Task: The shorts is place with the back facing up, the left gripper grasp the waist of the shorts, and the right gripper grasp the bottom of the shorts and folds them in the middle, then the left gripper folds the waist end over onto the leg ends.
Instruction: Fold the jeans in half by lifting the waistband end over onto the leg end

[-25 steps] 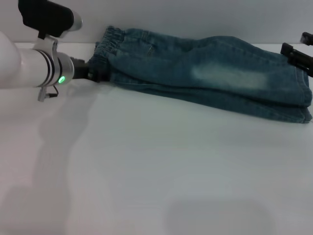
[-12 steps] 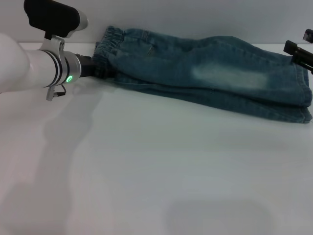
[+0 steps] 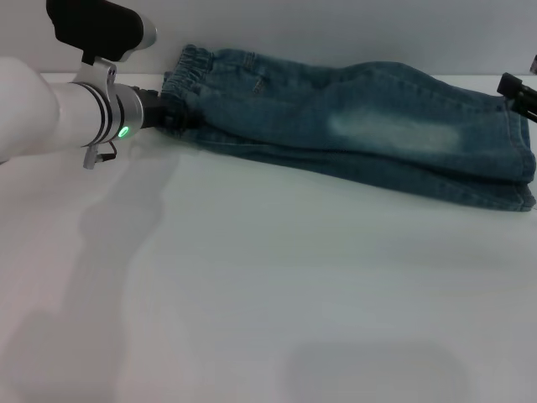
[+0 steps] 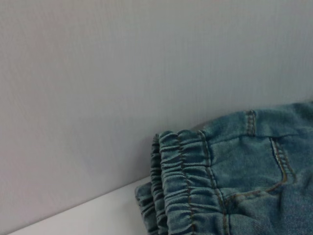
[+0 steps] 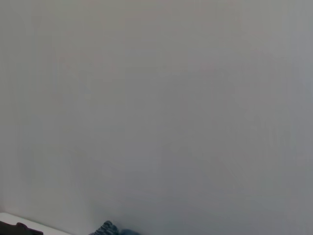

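A: Any writing or labels legible?

B: None readable on the faded blue denim shorts (image 3: pixel 361 126), which lie folded lengthwise on the white table (image 3: pixel 268 294).

A: Left gripper (image 3: pixel 180 122)?

B: The black claw on the ringed silver wrist is at the gathered elastic waist (image 3: pixel 189 75), touching its near edge; cannot tell how far open or whether it grips.

A: Right gripper (image 3: pixel 518 91)?

B: Just beside the leg ends (image 3: pixel 524 168); opening cannot be told.

A: Wrist views?

B: The left wrist view shows waist puckers and pocket stitching (image 4: pixel 281 166) close up. The right wrist view shows mostly blank wall (image 5: pixel 156 98).
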`<act>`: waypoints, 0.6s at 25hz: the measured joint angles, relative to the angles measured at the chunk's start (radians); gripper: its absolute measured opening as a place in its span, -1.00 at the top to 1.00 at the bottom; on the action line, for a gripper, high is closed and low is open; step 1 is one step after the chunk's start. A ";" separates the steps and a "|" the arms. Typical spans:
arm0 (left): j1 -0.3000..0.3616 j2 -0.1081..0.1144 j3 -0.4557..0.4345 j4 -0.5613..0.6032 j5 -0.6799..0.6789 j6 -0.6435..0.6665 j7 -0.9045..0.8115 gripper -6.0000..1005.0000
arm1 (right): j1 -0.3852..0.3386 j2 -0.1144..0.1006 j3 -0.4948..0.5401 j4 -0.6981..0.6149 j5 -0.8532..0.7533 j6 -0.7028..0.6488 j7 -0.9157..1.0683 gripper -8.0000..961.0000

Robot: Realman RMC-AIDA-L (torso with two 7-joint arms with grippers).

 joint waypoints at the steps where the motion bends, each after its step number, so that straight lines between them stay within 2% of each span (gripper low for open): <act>1: 0.000 0.000 0.001 -0.004 0.000 -0.007 0.000 -0.68 | -0.002 0.000 0.000 0.000 0.000 -0.004 0.000 -0.32; 15: 0.002 -0.001 0.003 -0.050 -0.005 -0.052 -0.001 -0.68 | -0.010 0.002 0.012 -0.012 0.004 -0.057 0.000 -0.32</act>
